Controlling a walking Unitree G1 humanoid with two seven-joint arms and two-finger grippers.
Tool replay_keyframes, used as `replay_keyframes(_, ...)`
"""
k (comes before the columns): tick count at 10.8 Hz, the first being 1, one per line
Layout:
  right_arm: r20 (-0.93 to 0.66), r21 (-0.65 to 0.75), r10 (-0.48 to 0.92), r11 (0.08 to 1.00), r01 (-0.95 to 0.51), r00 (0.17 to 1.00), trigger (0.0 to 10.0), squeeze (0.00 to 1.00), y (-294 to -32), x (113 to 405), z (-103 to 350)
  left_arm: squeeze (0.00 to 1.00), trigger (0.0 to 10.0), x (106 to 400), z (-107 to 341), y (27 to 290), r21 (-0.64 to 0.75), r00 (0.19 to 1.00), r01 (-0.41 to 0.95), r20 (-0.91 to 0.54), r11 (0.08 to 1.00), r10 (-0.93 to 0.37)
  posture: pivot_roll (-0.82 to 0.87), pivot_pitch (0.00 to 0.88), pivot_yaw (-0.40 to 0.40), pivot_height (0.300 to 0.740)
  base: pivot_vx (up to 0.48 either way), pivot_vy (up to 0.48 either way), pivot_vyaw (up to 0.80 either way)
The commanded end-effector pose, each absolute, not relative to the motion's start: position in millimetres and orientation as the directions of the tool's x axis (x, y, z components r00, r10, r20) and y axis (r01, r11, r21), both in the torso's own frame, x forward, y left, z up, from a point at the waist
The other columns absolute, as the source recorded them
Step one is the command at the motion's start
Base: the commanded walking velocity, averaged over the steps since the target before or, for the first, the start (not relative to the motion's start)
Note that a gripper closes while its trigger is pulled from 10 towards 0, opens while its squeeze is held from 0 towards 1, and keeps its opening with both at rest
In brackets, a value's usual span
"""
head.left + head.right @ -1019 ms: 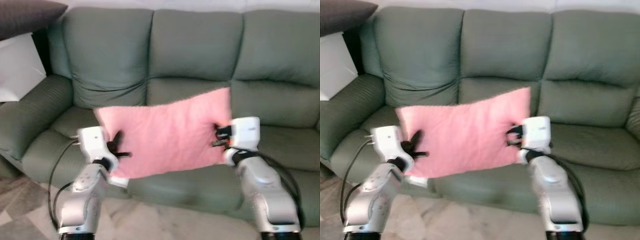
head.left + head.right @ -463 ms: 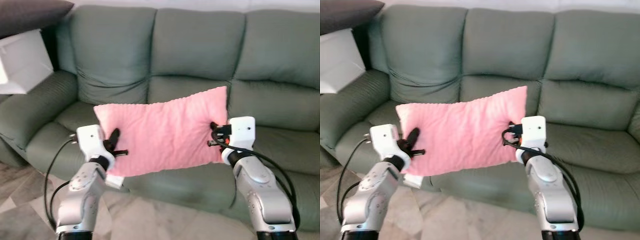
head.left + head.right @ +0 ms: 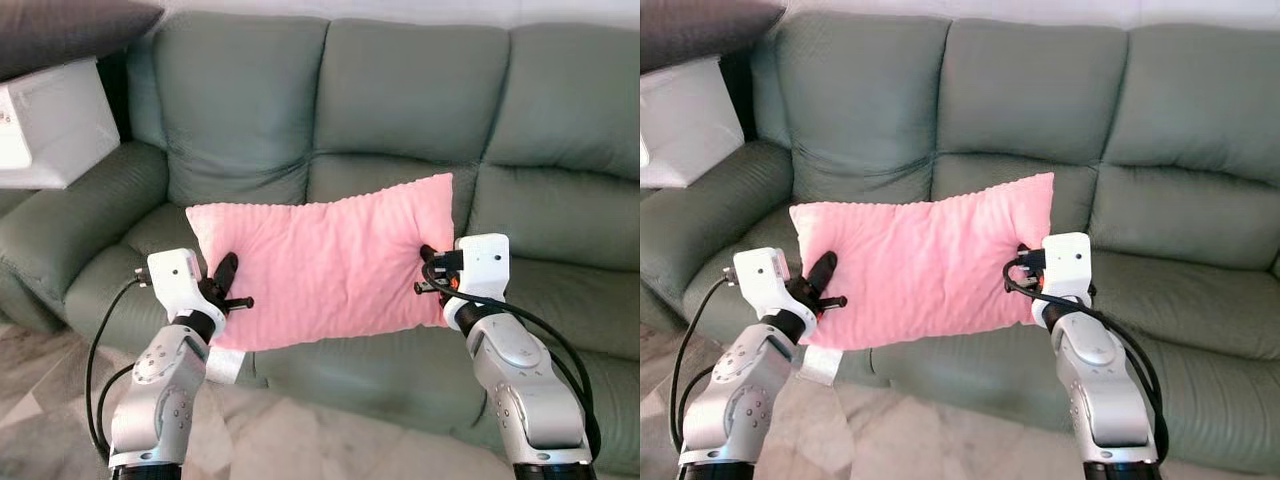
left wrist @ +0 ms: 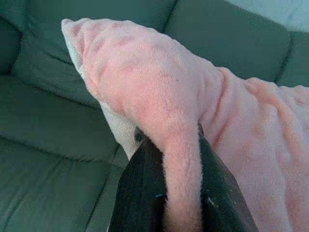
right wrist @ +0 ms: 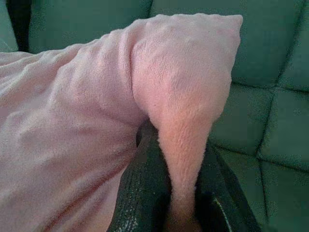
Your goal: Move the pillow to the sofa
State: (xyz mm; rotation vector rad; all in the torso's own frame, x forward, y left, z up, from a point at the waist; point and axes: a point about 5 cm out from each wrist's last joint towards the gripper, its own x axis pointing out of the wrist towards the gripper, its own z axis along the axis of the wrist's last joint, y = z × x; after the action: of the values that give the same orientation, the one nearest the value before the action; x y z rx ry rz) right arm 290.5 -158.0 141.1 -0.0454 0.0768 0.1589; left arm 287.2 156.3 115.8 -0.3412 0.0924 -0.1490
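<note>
Pillow (image 3: 330,268), one, pink, hangs before the green sofa (image 3: 400,110), long axis left-right, right end higher. Left gripper (image 3: 228,288) and right gripper (image 3: 428,272) each pinch an end.

My arms: silver-grey rounded shells, a white boxy wrist module on each. Left gripper (image 3: 232,290) and right gripper (image 3: 428,270) both have long black fingers (image 4: 140,193). Black cables loop off both forearms; small orange-red spot by my right wrist.

Two pillows (image 3: 325,262), one sofa (image 3: 400,110), one box (image 3: 55,125).
</note>
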Motion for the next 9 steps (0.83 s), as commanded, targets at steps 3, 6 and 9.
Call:
replay_keyframes(3, -0.049, -0.049, 0.162, 0.985, -0.164, 0.986, 10.0, 0.0, -155.6, 292.8, 148.6, 0.0, 10.0, 287.6, 121.9, 154.6, -0.337, 0.982, 0.163, -0.033, 0.927, -0.185, -0.15, 0.0, 0.008, 0.74, 0.469, 0.0, 0.0)
replay_keyframes(6, -0.056, -0.053, 0.157, 0.986, -0.16, 0.986, 10.0, 0.0, -154.8, 292.5, 147.0, 0.0, 10.0, 285.8, 119.4, 153.2, -0.334, 0.979, 0.172, -0.046, 0.927, -0.198, -0.15, 0.0, 0.009, 0.74, 0.471, 0.0, 0.0)
replay_keyframes(9, -0.063, -0.054, 0.156, 0.986, -0.16, 0.986, 10.0, 0.0, -153.7, 292.5, 145.6, 0.0, 10.0, 283.6, 116.8, 147.5, -0.35, 0.972, 0.193, -0.062, 0.917, -0.228, -0.15, 0.0, 0.009, 0.74, 0.157, 0.0, 0.0)
